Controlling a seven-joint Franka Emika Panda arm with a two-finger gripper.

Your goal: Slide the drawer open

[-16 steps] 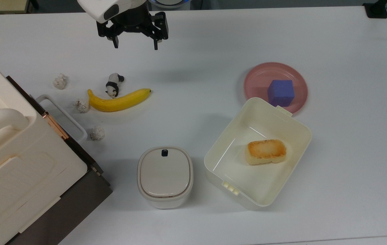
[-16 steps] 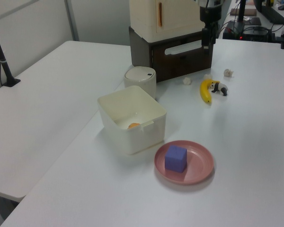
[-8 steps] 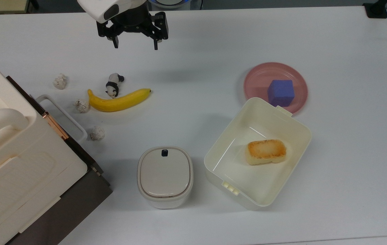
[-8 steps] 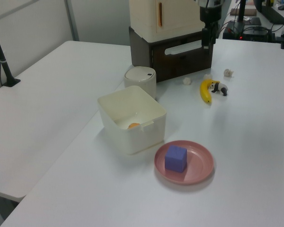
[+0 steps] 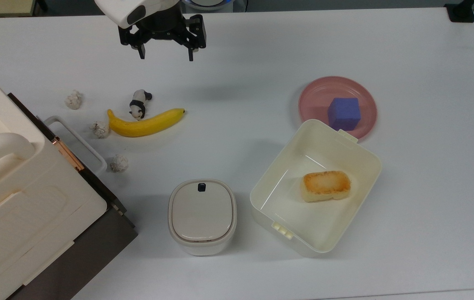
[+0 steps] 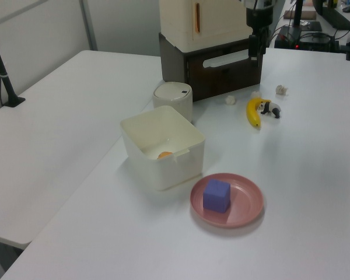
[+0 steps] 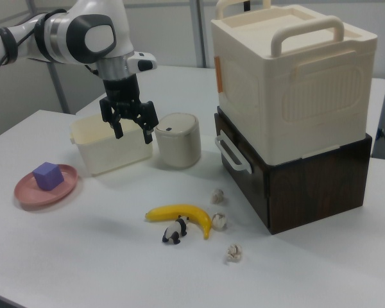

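The drawer (image 7: pixel 245 179) has a dark brown front and a white loop handle (image 7: pixel 233 154), and sits flush in the dark wooden cabinet. In the top view its handle (image 5: pixel 79 142) lies at the left; in the left view the drawer (image 6: pixel 224 73) is at the back. My gripper (image 5: pixel 165 55) hangs open above the table at the top view's upper middle, well away from the handle, with nothing between its fingers. In the right view the gripper (image 7: pixel 132 135) is in front of the cream open box, to the left of the drawer. In the left view the gripper (image 6: pixel 254 49) hangs by the cabinet's right corner.
A cream case (image 7: pixel 289 77) with a copper latch rests on the cabinet. A banana (image 5: pixel 145 123), a toy panda (image 5: pixel 138 105) and three crumpled paper balls (image 5: pixel 118 163) lie before the drawer. A lidded canister (image 5: pixel 202 216), an open cream box (image 5: pixel 360 153) with bread, and a pink plate (image 5: pixel 315 99) with a blue cube stand farther off.
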